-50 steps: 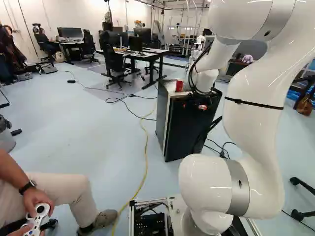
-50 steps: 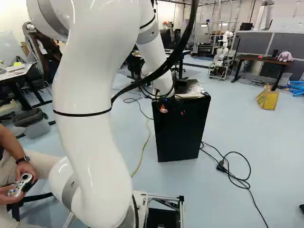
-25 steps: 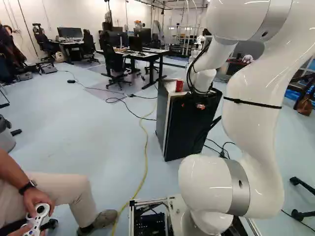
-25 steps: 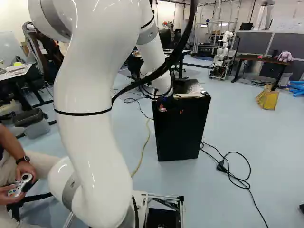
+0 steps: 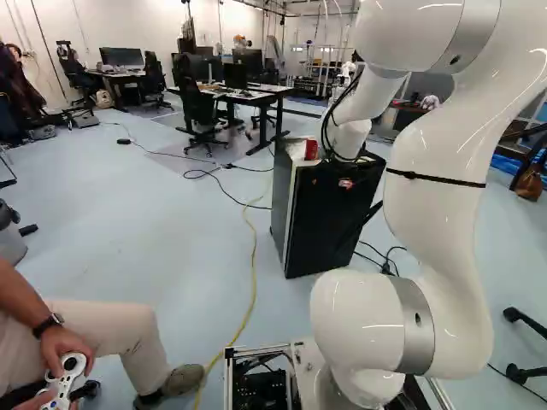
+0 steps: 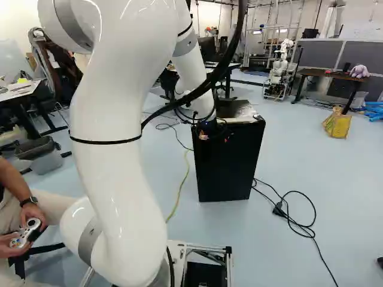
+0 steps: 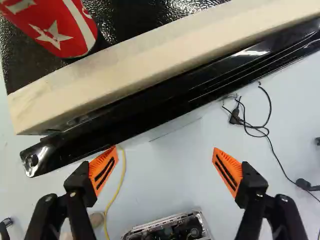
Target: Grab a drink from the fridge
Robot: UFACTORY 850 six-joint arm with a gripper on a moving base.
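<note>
The black fridge (image 5: pixel 335 218) stands ahead of the base, its dark face toward the arm. A red can (image 5: pixel 311 149) rests on its top; in the wrist view the can (image 7: pixel 57 27) lies beyond the pale strip along the fridge's edge (image 7: pixel 150 67). High at that dark face is my gripper (image 5: pixel 346 183), partly hidden by cables and arm. From the wrist, the gripper (image 7: pixel 165 172) shows its orange-padded fingers wide apart, nothing between them but floor farther below. One fingertip is close to the fridge's black front edge. No drink inside the fridge is visible.
A seated person with a controller is at the left of the left base view. Cables lie on the floor beside the fridge (image 6: pixel 293 212), and a yellow cord (image 5: pixel 249 282) runs past it. Desks and chairs stand behind; another robot (image 6: pixel 279 69) is farther back.
The arm has shifted slightly, carrying the gripper a little to the left in both base views. Can and fridge look much the same.
</note>
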